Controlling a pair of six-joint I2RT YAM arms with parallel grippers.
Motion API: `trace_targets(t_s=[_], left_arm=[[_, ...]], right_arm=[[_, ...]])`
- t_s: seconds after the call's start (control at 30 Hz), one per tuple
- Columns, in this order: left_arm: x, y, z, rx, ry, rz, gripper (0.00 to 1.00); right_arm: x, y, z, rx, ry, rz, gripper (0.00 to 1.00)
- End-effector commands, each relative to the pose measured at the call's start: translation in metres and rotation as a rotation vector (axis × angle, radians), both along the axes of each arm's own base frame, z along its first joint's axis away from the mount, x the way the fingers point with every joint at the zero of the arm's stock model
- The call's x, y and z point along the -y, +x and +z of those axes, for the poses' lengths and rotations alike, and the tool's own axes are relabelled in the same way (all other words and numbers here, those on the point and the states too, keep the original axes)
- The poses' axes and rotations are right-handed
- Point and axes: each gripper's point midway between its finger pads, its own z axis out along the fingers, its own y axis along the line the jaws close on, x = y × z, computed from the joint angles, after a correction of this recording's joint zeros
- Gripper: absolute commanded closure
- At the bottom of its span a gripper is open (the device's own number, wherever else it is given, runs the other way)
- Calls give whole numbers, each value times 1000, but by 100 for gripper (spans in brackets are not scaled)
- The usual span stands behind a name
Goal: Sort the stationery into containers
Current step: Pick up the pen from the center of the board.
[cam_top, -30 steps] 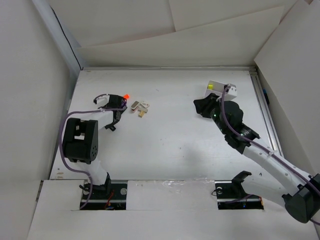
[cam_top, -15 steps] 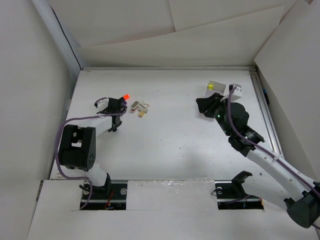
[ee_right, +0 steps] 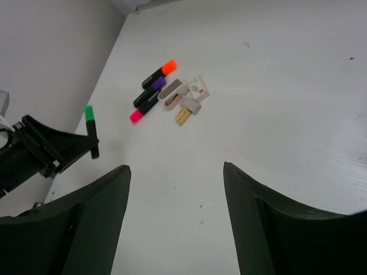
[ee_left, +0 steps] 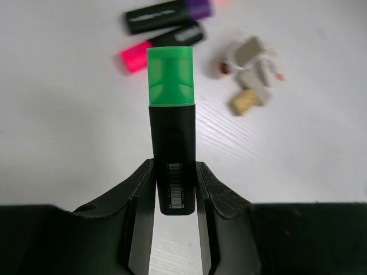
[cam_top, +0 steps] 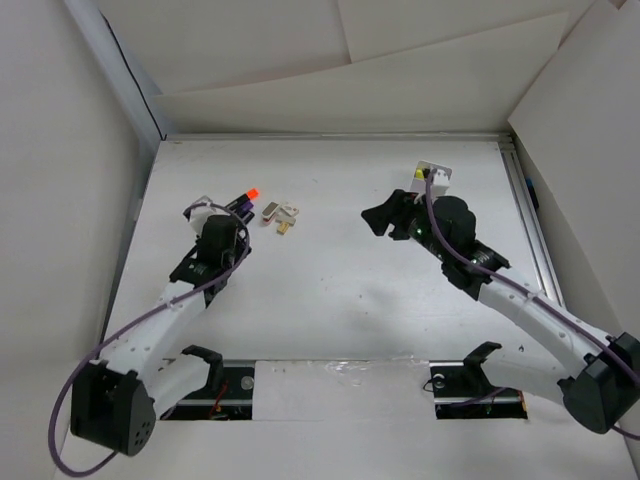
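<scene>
In the left wrist view my left gripper (ee_left: 175, 189) is shut on a black marker with a green cap (ee_left: 171, 132), held above the table and pointing away from the wrist. Past its tip lie a purple-capped marker (ee_left: 166, 14), a pink-capped marker (ee_left: 163, 46) and pale pieces (ee_left: 252, 74). From above, the left gripper (cam_top: 230, 215) sits just short of the orange-capped marker (cam_top: 252, 192) and the pale pieces (cam_top: 282, 213). My right gripper (cam_top: 385, 218) stands open and empty, left of the white container (cam_top: 435, 177). Its own view shows the jaws (ee_right: 176, 169) wide apart over bare table, the marker group (ee_right: 150, 90) far ahead.
Tall white cardboard walls (cam_top: 60, 200) enclose the table on the left, back and right. A metal rail (cam_top: 530, 220) runs along the right edge. Something yellow (cam_top: 421, 173) lies in the container. Both arm bases sit at the near edge.
The left arm has unfolded, its elbow swinging down and back, with the gripper still beside the markers. The right gripper has opened wider and moved left, away from the container.
</scene>
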Motion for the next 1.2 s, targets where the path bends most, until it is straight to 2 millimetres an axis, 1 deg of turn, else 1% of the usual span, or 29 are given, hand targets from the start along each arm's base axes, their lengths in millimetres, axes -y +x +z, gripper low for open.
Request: trace_targets(t_s=[0.0,0.03,0.07,0.1,0.13,0.2,0.27,0.3,0.33,0.37,0.4,0.43,0.47,0.53,0.57,0.6,0.7,0.73,0.77,0.8,0.83,0.87,0.9,0.93,1.0,1.07,1.1,1.13,1.17], left_arm=[[46,-8,23,102,-129,-204,92],[47,-4,25,129,-129,-211,92],[63,-12,22,140,-182,-297,92],[71,-12,25,169,-202,-345,91],[79,-7,38,241,-227,-386,91],[95,-13,38,267,-259,-491,91],[107,-10,56,351,-283,-561,89],[116,-16,57,360,-311,-617,88],[120,-16,64,412,-312,-655,88],[124,-17,68,432,-323,-679,88],[130,-21,75,458,-332,-726,87],[133,-22,73,462,-340,-745,87],[136,-22,83,513,-347,-770,87],[142,-25,84,530,-361,-811,85],[144,-24,93,568,-363,-826,85],[146,-24,91,564,-366,-834,85],[150,-25,90,574,-367,-870,84],[152,-26,92,585,-371,-883,84],[153,-28,84,562,-376,-891,84],[153,-27,88,579,-374,-893,84],[153,-27,90,588,-374,-894,84],[153,-26,87,581,-365,-897,84],[154,-27,87,580,-368,-905,83],[156,-26,82,569,-372,-914,83],[157,-27,82,571,-367,-928,83],[164,-28,75,552,-358,-939,83],[167,-28,79,571,-336,-950,83],[168,-27,77,569,-317,-934,83],[177,-28,82,573,-313,-954,83]], right_arm=[[-25,-13,48,93,77,169,26],[-29,-13,53,98,83,189,25],[-32,-18,53,96,86,223,25],[-34,-20,61,110,96,237,23],[-37,-19,64,112,98,249,22],[-40,-20,70,118,106,279,21],[-47,-17,70,109,105,307,19],[-52,-19,71,105,109,342,19],[-57,-18,77,103,119,360,19],[-64,-13,67,73,110,379,18],[-69,-12,64,61,108,399,16],[-74,-12,61,49,108,426,13],[-82,-6,53,27,100,434,13],[-88,-1,45,-3,99,443,13],[-94,0,45,-5,98,453,13],[-98,7,34,-32,88,452,13],[-111,15,25,-55,81,470,13],[-117,13,23,-60,79,484,16],[-122,13,22,-64,78,493,17],[-124,16,25,-59,79,493,17],[-130,15,15,-80,71,503,18],[-131,19,18,-73,72,494,20],[-135,17,13,-82,68,503,20],[-140,23,18,-74,71,503,20],[-146,23,8,-100,68,510,20],[-154,26,8,-99,69,519,21],[-155,29,7,-100,67,510,22],[-160,26,2,-109,62,521,24],[-160,28,8,-96,66,513,27]])
